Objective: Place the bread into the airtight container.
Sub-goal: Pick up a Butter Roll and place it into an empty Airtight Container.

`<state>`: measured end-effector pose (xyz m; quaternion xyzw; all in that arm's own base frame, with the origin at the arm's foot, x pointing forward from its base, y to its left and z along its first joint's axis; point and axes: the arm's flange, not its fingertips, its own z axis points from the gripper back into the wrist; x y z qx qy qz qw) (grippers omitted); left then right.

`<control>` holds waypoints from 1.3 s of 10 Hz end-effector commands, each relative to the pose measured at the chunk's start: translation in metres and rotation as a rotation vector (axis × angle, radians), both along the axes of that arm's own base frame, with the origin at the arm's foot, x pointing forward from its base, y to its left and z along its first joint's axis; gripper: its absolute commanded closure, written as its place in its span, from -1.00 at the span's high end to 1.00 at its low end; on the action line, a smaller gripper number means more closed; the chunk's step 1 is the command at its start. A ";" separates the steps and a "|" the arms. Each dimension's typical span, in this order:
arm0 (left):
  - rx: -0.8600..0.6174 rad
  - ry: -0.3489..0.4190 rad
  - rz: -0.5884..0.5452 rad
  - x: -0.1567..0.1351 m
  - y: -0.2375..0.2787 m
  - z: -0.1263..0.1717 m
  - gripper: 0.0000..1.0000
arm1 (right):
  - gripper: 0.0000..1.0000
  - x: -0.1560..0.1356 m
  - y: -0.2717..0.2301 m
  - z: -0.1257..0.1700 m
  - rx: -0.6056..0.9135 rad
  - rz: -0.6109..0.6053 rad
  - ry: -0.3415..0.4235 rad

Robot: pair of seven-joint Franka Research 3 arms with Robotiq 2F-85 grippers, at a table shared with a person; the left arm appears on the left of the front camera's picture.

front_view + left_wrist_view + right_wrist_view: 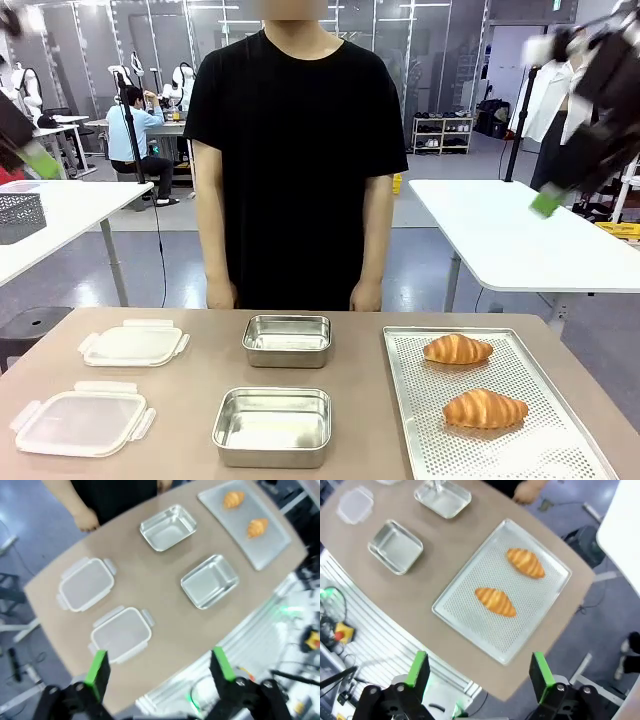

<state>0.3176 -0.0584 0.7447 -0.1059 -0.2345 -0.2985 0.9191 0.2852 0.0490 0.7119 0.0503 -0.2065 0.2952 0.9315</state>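
Note:
Two golden croissants, the bread, lie on a perforated metal tray (530,445) at the table's right: one farther (457,349), one nearer (485,409). Two empty steel containers stand mid-table, one far (287,341) and one near (272,427). My left gripper (159,655) is open, high above the table's left edge, looking down on the lids and containers. My right gripper (478,655) is open too, high over the tray's near edge with both croissants (495,601) below it. In the front view the left gripper (30,145) and right gripper (560,185) hang at the upper corners.
Two translucent clip lids lie at the table's left, one far (133,344) and one near (82,419). A person in a black shirt (295,150) stands at the far edge, hands (221,293) down by the table. White tables stand behind.

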 end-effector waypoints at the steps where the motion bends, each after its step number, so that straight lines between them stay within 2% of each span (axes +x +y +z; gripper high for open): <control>1: -0.011 -0.050 -0.016 -0.027 0.021 0.046 1.00 | 1.00 -0.032 -0.036 0.026 -0.009 0.017 -0.062; 3: -0.040 -0.137 0.040 -0.068 0.044 0.082 1.00 | 1.00 -0.067 -0.065 0.044 0.028 0.009 -0.124; 5: -0.056 -0.190 0.067 -0.090 0.056 0.092 1.00 | 1.00 -0.083 -0.077 0.050 0.030 -0.017 -0.155; 7: -0.097 -0.220 0.066 -0.096 0.060 0.087 1.00 | 1.00 -0.086 -0.081 0.050 0.026 -0.029 -0.173; 8: -0.044 -0.196 0.086 -0.098 0.060 0.102 1.00 | 1.00 -0.091 -0.078 0.060 0.047 -0.031 -0.155; 13: -0.044 -0.196 0.086 -0.098 0.060 0.102 1.00 | 1.00 -0.091 -0.078 0.060 0.047 -0.031 -0.155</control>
